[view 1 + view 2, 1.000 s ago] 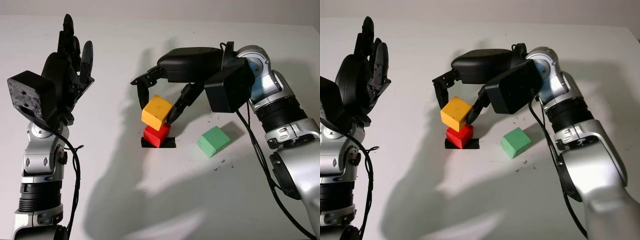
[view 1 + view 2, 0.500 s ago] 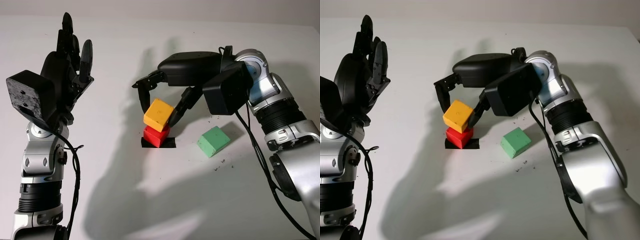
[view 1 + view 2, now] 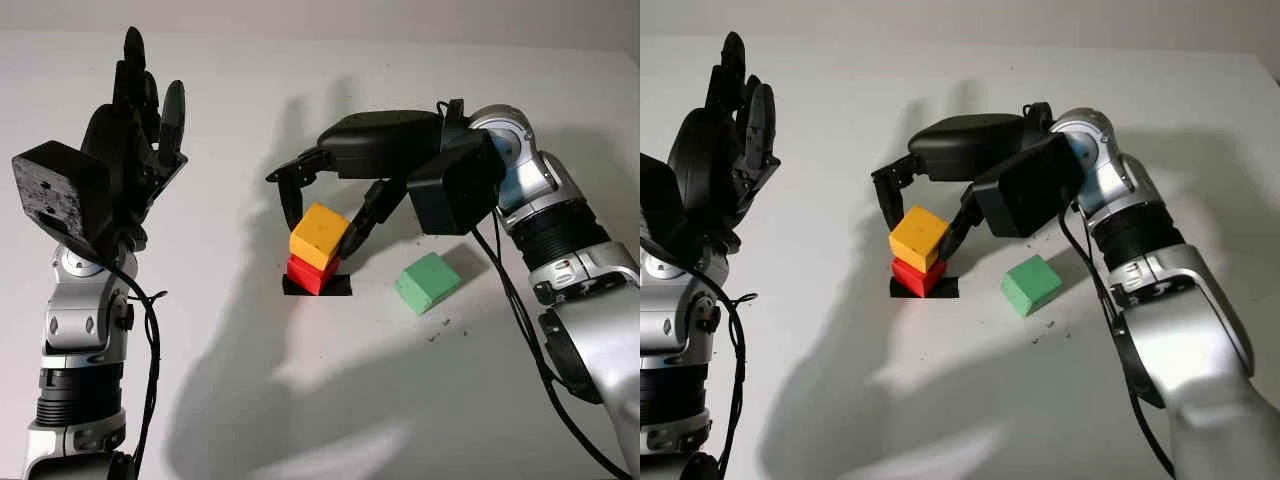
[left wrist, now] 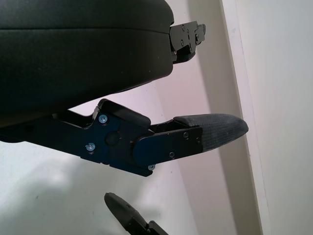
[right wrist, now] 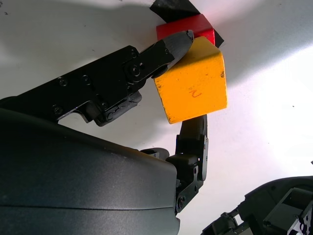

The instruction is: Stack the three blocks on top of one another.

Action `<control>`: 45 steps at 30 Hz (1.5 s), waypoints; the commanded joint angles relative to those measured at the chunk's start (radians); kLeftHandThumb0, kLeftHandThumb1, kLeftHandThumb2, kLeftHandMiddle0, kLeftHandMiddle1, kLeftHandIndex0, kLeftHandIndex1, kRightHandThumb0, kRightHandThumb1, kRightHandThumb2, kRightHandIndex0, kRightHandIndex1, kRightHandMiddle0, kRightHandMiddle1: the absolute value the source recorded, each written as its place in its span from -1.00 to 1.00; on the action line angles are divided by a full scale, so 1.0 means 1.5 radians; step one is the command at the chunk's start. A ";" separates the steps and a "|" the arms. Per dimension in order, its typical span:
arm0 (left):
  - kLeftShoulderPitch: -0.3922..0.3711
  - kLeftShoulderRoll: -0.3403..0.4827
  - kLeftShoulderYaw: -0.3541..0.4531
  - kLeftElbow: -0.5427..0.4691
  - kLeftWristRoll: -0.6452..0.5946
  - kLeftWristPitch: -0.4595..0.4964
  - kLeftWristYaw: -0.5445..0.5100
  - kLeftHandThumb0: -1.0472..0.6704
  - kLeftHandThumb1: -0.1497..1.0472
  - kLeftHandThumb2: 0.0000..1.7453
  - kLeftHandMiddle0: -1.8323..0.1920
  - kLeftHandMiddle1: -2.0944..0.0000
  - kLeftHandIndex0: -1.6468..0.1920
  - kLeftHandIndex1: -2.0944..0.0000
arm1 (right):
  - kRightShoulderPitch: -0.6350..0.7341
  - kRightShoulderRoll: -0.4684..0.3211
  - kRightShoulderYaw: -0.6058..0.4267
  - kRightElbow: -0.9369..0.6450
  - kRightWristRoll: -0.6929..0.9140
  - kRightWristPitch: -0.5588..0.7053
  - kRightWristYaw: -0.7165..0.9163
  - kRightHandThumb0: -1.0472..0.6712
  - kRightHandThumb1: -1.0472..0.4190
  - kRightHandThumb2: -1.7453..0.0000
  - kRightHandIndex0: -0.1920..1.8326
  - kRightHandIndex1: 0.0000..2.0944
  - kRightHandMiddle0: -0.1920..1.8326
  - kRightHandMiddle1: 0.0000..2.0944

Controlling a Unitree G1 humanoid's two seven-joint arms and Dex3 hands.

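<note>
- Yellow block [image 3: 319,235] sits on or just over the red block [image 3: 309,273]; contact between the two cannot be confirmed. Its faces are turned a little off the red block's, and in the head views it overhangs toward the right arm's side.
- Red block stands on a patch of black tape [image 3: 338,287] near the middle of the desk [image 3: 300,400].
- Right hand [image 3: 325,205] is directly above the pair, reaching in from the right arm's side, fingers pinching the yellow block from opposite faces. In the right wrist view one fingertip [image 5: 177,41] presses a top corner of the block and another finger holds the far side.
- Key relation: the yellow block lies straight below the right hand and almost straight above the red one, so the coming move looks like a short vertical settle and a release rather than any sideways travel. The skew could leave it resting unevenly.
- Green block [image 3: 427,282] lies on the desk beside the stack, toward the right arm and apart from the tape. The right hand is much the nearer to it.
- Left hand [image 3: 130,140] is raised well to the left of the blocks, open, holding nothing.
</note>
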 commanded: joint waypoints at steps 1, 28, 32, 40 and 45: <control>0.005 0.002 0.000 -0.011 0.001 -0.007 -0.002 -0.69 1.00 -0.32 1.00 1.00 1.00 1.00 | 0.011 0.000 -0.001 -0.003 0.006 0.006 0.001 -0.38 -0.86 0.94 -0.49 -0.97 -0.43 0.45; 0.014 0.001 0.001 -0.021 -0.004 -0.001 -0.009 -0.65 1.00 -0.31 1.00 1.00 1.00 1.00 | 0.029 0.000 -0.004 -0.031 0.009 0.042 -0.007 -0.39 -0.86 0.94 -0.50 -0.98 -0.44 0.48; 0.011 0.000 0.001 -0.016 -0.001 -0.005 -0.006 -0.67 1.00 -0.32 1.00 1.00 1.00 1.00 | 0.031 0.000 -0.004 -0.041 0.009 0.067 -0.004 -0.40 -0.82 0.94 -0.51 -0.97 -0.47 0.35; 0.007 -0.002 -0.001 -0.005 -0.002 -0.010 -0.009 -0.67 1.00 -0.32 1.00 1.00 1.00 1.00 | 0.033 -0.006 -0.001 -0.060 0.006 0.089 0.003 -0.50 -0.76 0.94 -0.67 -0.99 -0.72 -0.10; 0.006 0.001 0.000 0.002 -0.004 -0.013 -0.016 -0.67 1.00 -0.32 1.00 1.00 1.00 1.00 | 0.030 -0.012 -0.002 -0.065 0.006 0.098 0.014 -0.56 -0.72 0.94 -0.78 -0.99 -0.78 -0.36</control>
